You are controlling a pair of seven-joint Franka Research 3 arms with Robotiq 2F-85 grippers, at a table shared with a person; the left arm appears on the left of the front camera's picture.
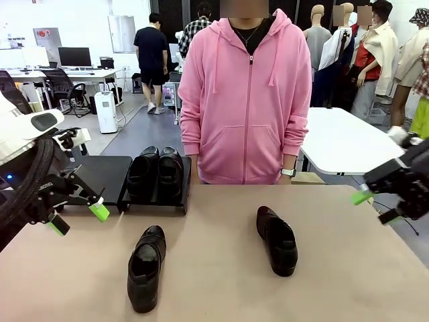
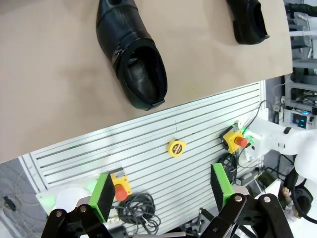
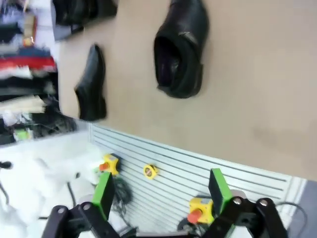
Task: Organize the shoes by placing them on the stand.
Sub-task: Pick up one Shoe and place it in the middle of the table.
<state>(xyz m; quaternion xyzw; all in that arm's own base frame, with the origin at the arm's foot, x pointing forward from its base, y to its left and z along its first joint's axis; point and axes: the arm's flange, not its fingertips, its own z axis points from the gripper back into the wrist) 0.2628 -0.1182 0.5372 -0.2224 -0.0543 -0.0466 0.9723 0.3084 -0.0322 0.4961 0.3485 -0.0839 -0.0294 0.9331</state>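
Note:
Two glossy black shoes (image 1: 155,172) stand side by side on the right tray of the low black stand (image 1: 100,176); its left tray is bare. A third shoe (image 1: 147,267) lies on the tan table at front left, also seen as the near shoe (image 2: 131,54). The fourth shoe (image 1: 277,239) lies right of centre and appears as the big shoe (image 3: 181,47). My left gripper (image 1: 79,219) hovers open at the table's left edge, left of the third shoe, holding nothing (image 2: 162,191). My right gripper (image 1: 373,206) hangs open off the right edge (image 3: 161,192).
A person in a pink hoodie (image 1: 244,100) stands at the far edge, just right of the stand. A white table (image 1: 342,137) sits behind on the right. Below the near table edge runs a grey slatted base (image 2: 188,129) with red stop buttons.

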